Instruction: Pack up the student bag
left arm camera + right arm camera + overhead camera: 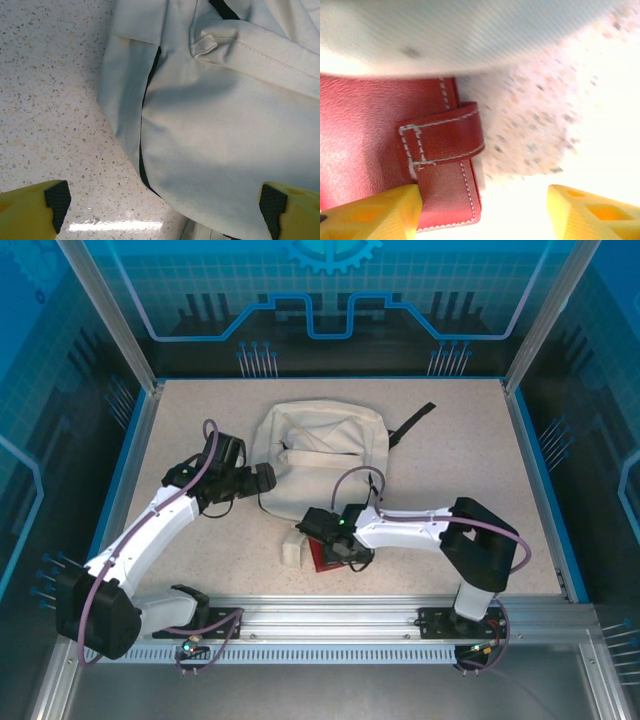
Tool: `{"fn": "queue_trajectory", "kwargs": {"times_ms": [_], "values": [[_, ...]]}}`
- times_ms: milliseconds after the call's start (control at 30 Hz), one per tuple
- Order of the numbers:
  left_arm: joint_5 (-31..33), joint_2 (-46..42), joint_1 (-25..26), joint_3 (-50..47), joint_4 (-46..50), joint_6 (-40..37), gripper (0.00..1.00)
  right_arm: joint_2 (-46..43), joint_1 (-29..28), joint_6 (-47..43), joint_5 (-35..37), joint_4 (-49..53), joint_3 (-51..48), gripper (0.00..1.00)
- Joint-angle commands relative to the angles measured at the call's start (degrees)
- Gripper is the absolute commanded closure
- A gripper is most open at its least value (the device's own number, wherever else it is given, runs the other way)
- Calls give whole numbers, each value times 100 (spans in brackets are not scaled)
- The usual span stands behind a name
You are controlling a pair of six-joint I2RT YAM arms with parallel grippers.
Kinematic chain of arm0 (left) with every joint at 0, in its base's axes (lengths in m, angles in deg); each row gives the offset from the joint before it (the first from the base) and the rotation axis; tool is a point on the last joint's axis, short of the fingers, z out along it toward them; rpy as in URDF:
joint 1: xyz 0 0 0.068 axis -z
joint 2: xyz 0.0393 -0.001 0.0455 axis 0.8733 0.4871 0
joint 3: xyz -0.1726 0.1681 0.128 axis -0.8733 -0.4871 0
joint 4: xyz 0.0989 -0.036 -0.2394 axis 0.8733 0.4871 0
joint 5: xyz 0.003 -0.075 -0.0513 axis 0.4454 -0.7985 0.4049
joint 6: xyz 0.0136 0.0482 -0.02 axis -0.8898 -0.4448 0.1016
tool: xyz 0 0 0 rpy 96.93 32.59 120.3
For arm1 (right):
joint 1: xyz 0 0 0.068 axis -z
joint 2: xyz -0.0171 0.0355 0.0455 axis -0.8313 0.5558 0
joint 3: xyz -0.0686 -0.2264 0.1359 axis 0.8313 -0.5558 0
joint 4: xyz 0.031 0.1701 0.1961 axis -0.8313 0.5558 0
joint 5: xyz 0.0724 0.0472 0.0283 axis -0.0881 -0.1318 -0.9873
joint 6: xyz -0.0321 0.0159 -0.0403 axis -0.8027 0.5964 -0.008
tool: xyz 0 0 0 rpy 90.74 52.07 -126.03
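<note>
Item 1. Right hand (485, 215): yellow fingers (385, 212) are standing partly apart and gripping nothing. One finger is overlapping a red wallet (395, 140) with a stitched strap, the other is hanging over bare bench (535, 125). In the top view this hand (335, 552) is working just on the near side of the student bag (320, 445).

Item 2. Red wallet (322, 560): is lying flat on the bench, near the bag's near edge but outside it.

Item 3. White block (293, 550): is sitting beside the wallet, also outside the bag. Its nature is unclear.

Item 4. Left hand (160, 205): jaws are standing fully wide and holding nothing, poised at the bag's left side (262, 478) over its cream fabric (225, 125).

Item 5. Student bag: is lying flat mid-bench, beyond both hands. Its long axis appears to be running left to right, with a black strap (412, 423) trailing off its far-right corner. A dark gap on top is suggesting an opening, though its facing is uncertain.

Progress, as judged: packing is barely under way. Both loose items are waiting outside, and grasping, carrying and inserting are remaining.
</note>
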Motion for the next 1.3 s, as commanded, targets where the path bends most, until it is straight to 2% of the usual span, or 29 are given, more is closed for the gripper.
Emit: {"fn": "queue_trajectory", "kwargs": {"times_ms": [0,167,433,767,900,1067,1267], "values": [[-141,-181,-51,-71,-21,-38,1,-297,-59,-20,-80,680,-364,32],[-173,-203,-49,-49,-36,-6,1,-545,-95,-996,-321,603,159,24],[-127,-213,-47,-46,-3,-21,1,307,-122,-2025,-584,520,942,1],[-77,-194,-55,-22,21,-34,1,1015,-9,-2192,-551,465,1124,0],[-82,-179,-63,-9,8,-32,1,1006,27,-2179,-610,317,951,6],[-85,-158,-64,-1,5,-32,1,955,45,-2093,-557,309,770,27],[-129,-155,-64,6,7,-5,1,495,44,-1853,-451,299,417,37]]}}
